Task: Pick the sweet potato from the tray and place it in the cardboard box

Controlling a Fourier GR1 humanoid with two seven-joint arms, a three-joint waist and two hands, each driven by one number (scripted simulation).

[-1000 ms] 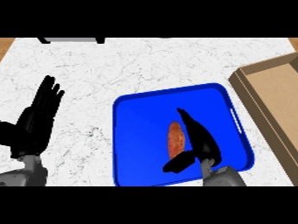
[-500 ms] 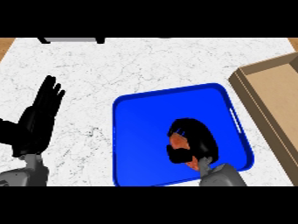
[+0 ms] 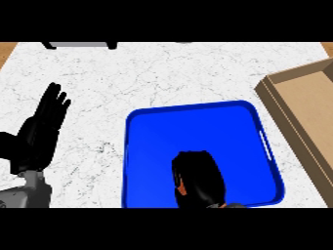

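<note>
Over the near part of the blue tray, the right hand was curled round the sweet potato, so the grasp looked made and the carry right to the cardboard box was not yet done, while the left hand rested open at the left.

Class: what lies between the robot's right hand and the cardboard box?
Head view: bare blue tray floor, the tray's right rim, then a narrow strip of white counter. Nothing else separates the right hand, curled round the sweet potato, from the cardboard box.

No writing, label, brand, number or sign can be read anywhere.
</note>
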